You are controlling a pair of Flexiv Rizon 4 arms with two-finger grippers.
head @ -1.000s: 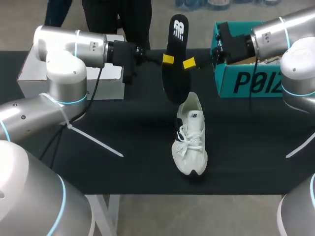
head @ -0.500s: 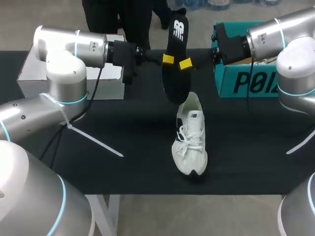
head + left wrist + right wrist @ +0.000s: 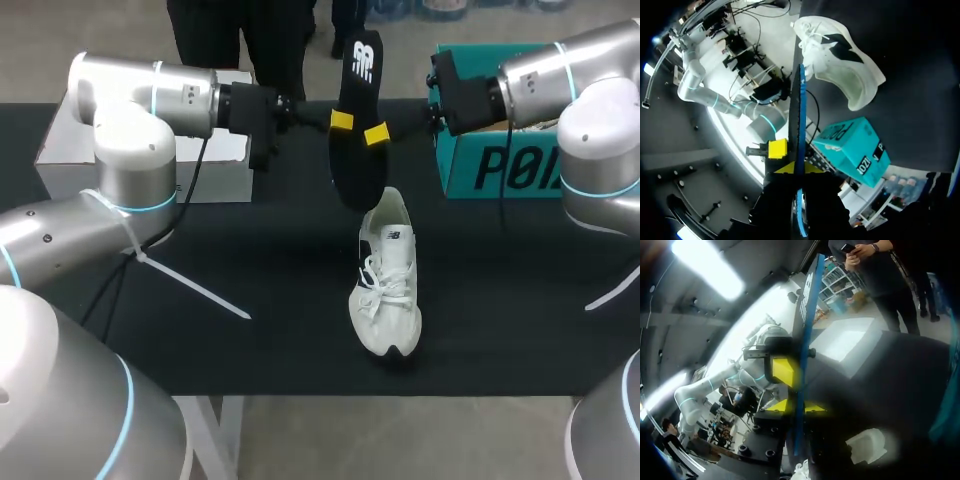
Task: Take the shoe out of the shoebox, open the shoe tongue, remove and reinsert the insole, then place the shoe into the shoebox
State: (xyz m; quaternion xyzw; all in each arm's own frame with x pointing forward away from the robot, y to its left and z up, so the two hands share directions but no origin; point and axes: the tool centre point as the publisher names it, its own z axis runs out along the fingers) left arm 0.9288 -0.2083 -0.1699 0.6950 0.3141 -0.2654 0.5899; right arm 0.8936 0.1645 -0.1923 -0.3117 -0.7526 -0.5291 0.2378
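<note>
Black foam insole point(image 3: 360, 90) stands upright in the air above the white lace-up shoe point(image 3: 387, 280), which lies on the black bench point(image 3: 250, 270) near the teal cardboard shoebox point(image 3: 500, 165). The left tool point(image 3: 342, 121) pinches the insole's middle; the right tool point(image 3: 376, 134) meets it from the opposite side. From the left wrist, the insole runs edge-on between the left tool's yellow tips, both pressed to it. From the right wrist, I cannot tell whether the right tool clamps it.

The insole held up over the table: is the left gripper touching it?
Touching. The left wrist view shows the left gripper's yellow tips pressed on both faces of the insole.
</note>
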